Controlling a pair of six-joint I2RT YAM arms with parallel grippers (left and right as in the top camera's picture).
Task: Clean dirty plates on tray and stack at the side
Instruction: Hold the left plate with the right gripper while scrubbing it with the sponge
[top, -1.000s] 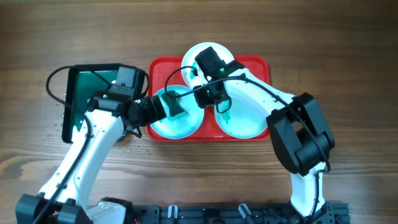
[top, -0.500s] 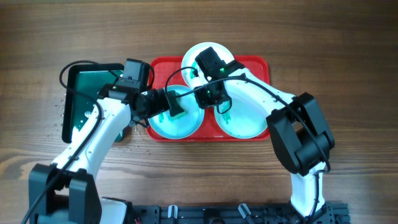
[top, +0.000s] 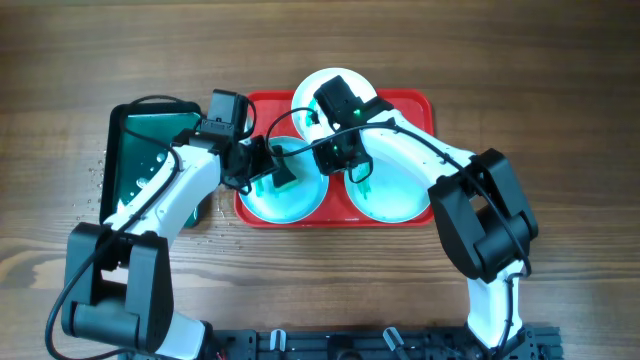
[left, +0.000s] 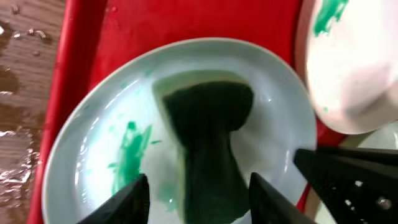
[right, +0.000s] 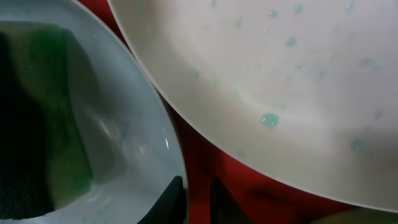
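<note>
The red tray (top: 420, 100) lies mid-surface, with all three plates on it: the white plate (top: 330, 85) at 12 o'clock, one turquoise plate (top: 290, 205) at 8 o'clock and the other turquoise plate (top: 400, 195) at 4 o'clock. From overhead both arms cross the tray and cover a good part of each plate, so none shows its whole rim. The left hand (left: 199, 202) is closing around a dark green sponge (left: 208, 124) with a paler layer, and the sponge lies flat on the 8 o'clock plate near its middle. Only the tips of the two fingers (left: 134, 199) enter the left wrist view at the bottom edge, and the sponge's lower end is cut off there. A teal smear (left: 130, 155) sits on that plate at 8 o'clock of the sponge. The white plate's edge reaches the turquoise plate's rim at 2 o'clock, but I cannot tell whether the two touch. The right hand (right: 199, 202) is at that same rim on the 3 o'clock side. Its wrist view is close and blurred, with only two dark fingertips at the bottom edge, so I cannot tell whether it pinches the rim or merely rests against it. Droplets (right: 268, 119) speckle the white plate. A green tray (top: 150, 150) lies at 9 o'clock of the red one, partly under the left arm, on the wooden surface (top: 550, 60).
</note>
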